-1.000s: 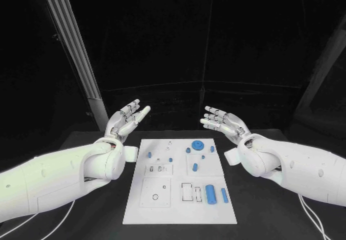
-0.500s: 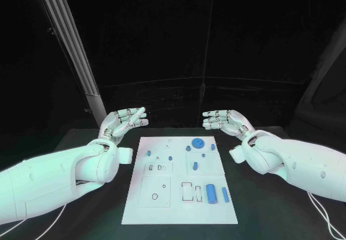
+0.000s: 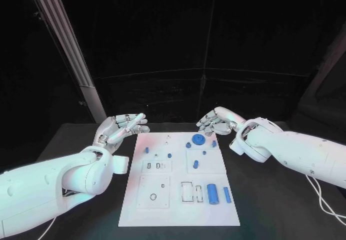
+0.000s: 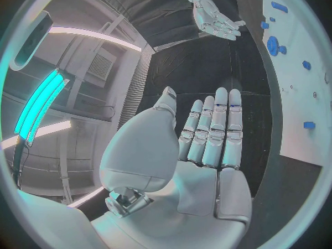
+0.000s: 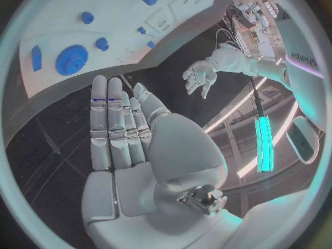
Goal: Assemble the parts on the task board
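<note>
Task board (image 3: 144, 210), a white plate lying lengthwise in the middle of the black table (image 3: 274, 200), with both hands empty at its far end; judged from this, the assembly is at its opening step, with no part yet picked up. Nearest the robot, the board carries a square plate with a small ring (image 3: 153, 196) at its left and, to the right, narrow rectangular recesses beside a large blue cylinder (image 3: 212, 193) and a slimmer blue pin (image 3: 226, 194), both lying flat on the surface. The recesses hold nothing. Farther on, small blue pegs (image 3: 195, 164) stand or lie around mid-board; at the far end sits a blue gear (image 3: 197, 139) with a small blue piece (image 3: 213, 143) just beside it. Left hand (image 3: 119, 127) hovers off the board's far left corner, fingers extended and apart, holding nothing. Right hand (image 3: 218, 121) hangs above the far edge near the gear, fingers bent, likewise empty. The next move probably calls for lowering the right hand onto the gear or a neighbouring part.
</note>
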### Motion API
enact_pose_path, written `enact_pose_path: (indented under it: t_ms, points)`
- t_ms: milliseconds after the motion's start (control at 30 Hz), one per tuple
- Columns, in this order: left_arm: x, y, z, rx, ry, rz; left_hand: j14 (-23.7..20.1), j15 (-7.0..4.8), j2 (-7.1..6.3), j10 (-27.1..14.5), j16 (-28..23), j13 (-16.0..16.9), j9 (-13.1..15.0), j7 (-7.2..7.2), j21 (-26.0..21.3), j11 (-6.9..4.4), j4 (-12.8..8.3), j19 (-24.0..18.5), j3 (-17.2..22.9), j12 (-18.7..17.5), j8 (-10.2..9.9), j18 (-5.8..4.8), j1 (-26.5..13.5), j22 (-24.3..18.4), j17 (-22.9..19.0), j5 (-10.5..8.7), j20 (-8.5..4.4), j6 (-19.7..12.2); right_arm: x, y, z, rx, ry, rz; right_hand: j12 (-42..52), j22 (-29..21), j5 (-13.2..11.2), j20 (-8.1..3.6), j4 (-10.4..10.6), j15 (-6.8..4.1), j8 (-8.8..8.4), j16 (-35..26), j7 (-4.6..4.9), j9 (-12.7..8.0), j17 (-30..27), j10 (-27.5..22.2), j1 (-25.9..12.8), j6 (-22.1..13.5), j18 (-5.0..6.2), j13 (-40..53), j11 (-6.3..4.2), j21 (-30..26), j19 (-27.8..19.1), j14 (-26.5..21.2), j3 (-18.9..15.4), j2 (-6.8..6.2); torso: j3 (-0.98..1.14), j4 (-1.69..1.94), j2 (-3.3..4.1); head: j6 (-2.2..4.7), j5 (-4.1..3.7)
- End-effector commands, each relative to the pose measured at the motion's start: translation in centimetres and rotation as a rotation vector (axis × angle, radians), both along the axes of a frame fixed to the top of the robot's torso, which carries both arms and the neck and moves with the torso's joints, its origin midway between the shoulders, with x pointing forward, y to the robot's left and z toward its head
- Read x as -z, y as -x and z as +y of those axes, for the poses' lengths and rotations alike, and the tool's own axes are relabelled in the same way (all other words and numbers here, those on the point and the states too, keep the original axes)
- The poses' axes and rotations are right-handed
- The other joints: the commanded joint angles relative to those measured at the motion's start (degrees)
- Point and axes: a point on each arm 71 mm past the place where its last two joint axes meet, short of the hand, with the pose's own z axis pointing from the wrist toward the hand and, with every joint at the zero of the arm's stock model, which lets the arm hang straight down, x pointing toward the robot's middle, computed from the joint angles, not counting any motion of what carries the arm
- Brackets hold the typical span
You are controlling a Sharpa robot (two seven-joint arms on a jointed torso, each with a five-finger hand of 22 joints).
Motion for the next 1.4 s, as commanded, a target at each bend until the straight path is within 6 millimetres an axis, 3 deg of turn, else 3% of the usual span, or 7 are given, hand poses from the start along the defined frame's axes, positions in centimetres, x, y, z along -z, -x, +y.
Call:
enact_pose_path:
  t_ms: [33, 167, 200, 233, 733, 1033, 1400]
  points:
    - [-0.2, 0.2, -0.7, 0.062, 0.02, 0.002, 0.0, 0.2, 0.14, 0.42, -0.37, 0.03, -0.07, -0.05, -0.07, 0.03, -0.4, 0.22, -0.04, -0.24, -0.34, 0.8, 0.51, -0.11, 0.05, -0.03, 0.03, 0.45, 0.4, -0.1, 0.8, -0.026, 0.291, -0.071, -0.72, 1.85, 0.3, -0.88, -0.06, -0.89, -0.62, 1.73, -0.29, -0.1, 0.36, 1.5, -0.53, 0.91, 1.07, 0.09, -0.6, 3.34, 1.57, 3.88, 0.77, -0.87, -0.14, 0.64, 1.77, 0.47, -0.48]
    - [-0.3, 0.4, -1.1, 0.079, 0.027, 0.008, -0.18, 0.26, 0.23, 0.45, -0.66, 0.02, -0.09, -0.03, -0.23, 0.06, -0.5, 0.13, -0.11, -0.42, -0.48, 0.77, 0.48, -0.23, 0.05, -0.03, 0.07, 0.47, 0.2, -0.3, 1.9, -0.037, 0.407, -0.126, -1.75, 3.83, 0.0, -1.4, 0.03, -1.5, -1.34, 4.93, -0.55, -0.14, 1.32, 2.17, -1.37, 1.4, 1.03, 0.09, -0.94, 6.76, 2.53, 6.67, 1.69, -1.37, -0.19, 0.89, 2.75, 0.88, -0.71]
    - [-0.3, 0.5, -1.2, 0.083, 0.028, 0.009, -0.22, 0.28, 0.24, 0.45, -0.72, 0.01, -0.09, -0.02, -0.26, 0.07, -0.51, 0.1, -0.13, -0.46, -0.51, 0.76, 0.47, -0.26, 0.05, -0.03, 0.08, 0.48, 0.1, -0.4, 2.1, -0.038, 0.425, -0.136, -2.13, 5.24, -0.18, -1.63, -0.09, -1.62, -1.94, 15.78, -0.71, -0.14, 6.33, 2.58, -1.55, 1.62, 0.61, 0.18, -2.13, 9.11, 2.72, 6.93, 2.3, -2.27, -0.21, 0.93, 2.9, 0.92, -0.76]
    - [-0.3, 0.5, -1.3, 0.086, 0.03, 0.01, -0.24, 0.28, 0.25, 0.45, -0.75, 0.01, -0.09, -0.02, -0.27, 0.08, -0.52, 0.1, -0.13, -0.47, -0.53, 0.76, 0.47, -0.27, 0.05, -0.03, 0.08, 0.48, 0.0, -0.4, 2.3, -0.04, 0.445, -0.148, -2.25, 5.68, -0.24, -1.9, 0.27, -1.91, -2.1, 17.6, -0.76, -0.13, 7.39, 2.22, -2.25, 1.8, 0.96, 0.07, -1.25, 9.8, 2.56, 6.73, 2.7, -1.75, -0.21, 1.05, 3.16, 1.03, -0.94]
    - [-0.6, 0.7, -1.8, 0.106, 0.036, 0.017, -0.43, 0.37, 0.35, 0.44, -1.09, -0.01, -0.12, 0.05, -0.47, 0.14, -0.67, -0.02, -0.21, -0.72, -0.73, 0.75, 0.47, -0.42, 0.04, -0.03, 0.14, 0.47, -1.2, -0.4, 4.5, -0.066, 0.539, -0.229, -2.15, 15.41, -0.97, -1.04, 0.24, -1.4, -3.11, 39.15, -0.56, -0.13, 26.74, -0.26, -5.28, 1.35, 0.7, 0.06, -0.7, 22.58, 1.18, 4.59, 9.77, -3.86, -0.23, 1.54, 4.79, 1.73, -1.3]
    - [-0.6, 0.6, -1.7, 0.105, 0.033, 0.02, -0.51, 0.41, 0.39, 0.4, -1.26, -0.02, -0.13, 0.11, -0.57, 0.19, -0.76, -0.08, -0.25, -0.86, -0.86, 0.74, 0.48, -0.5, 0.05, -0.03, 0.18, 0.43, -0.9, -0.5, 4.9, -0.084, 0.582, -0.191, -2.15, 26.27, -1.27, -0.73, 0.49, -1.2, -3.1, 48.44, -0.54, -0.11, 37.4, -0.44, -6.47, 1.23, -0.73, 0.08, -0.6, 30.97, 3.9, 4.92, 12.9, -4.82, -0.27, 1.55, 4.98, 1.36, -1.29]
    - [-0.6, 0.5, -1.6, 0.103, 0.031, 0.022, -0.54, 0.43, 0.41, 0.38, -1.33, -0.02, -0.14, 0.15, -0.61, 0.22, -0.79, -0.1, -0.26, -0.92, -0.91, 0.74, 0.49, -0.53, 0.05, -0.03, 0.19, 0.41, -0.6, -0.7, 5.0, -0.087, 0.628, -0.16, -2.16, 28.88, -1.76, -0.6, 0.76, -1.08, -3.12, 50.91, -0.53, -0.12, 40.18, -0.62, -7.25, 1.06, -1.07, 0.08, -0.54, 33.01, 4.4, 4.9, 13.39, -5.56, -0.32, 1.65, 5.14, 1.18, -1.25]
